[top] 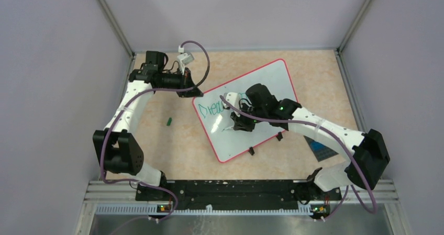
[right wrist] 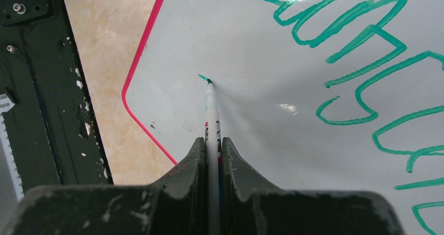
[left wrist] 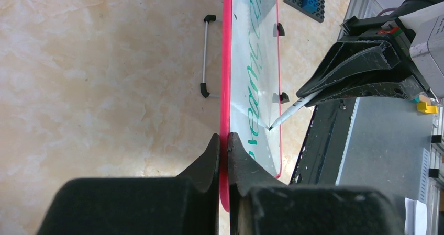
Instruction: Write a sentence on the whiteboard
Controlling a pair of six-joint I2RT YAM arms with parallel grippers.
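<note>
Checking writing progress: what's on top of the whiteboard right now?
Green handwriting on the whiteboard, and the marker tip touching it, held in the right gripper. In the top view the right arm covers part of the writing.

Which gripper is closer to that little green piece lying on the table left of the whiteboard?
Left. The left gripper clamps the whiteboard rim just beyond and right of the green piece; the right gripper, holding the marker, is over the board, farther right.

whiteboard (right wrist: 235, 36) uncropped in the top view, green piece visible on the table
</note>
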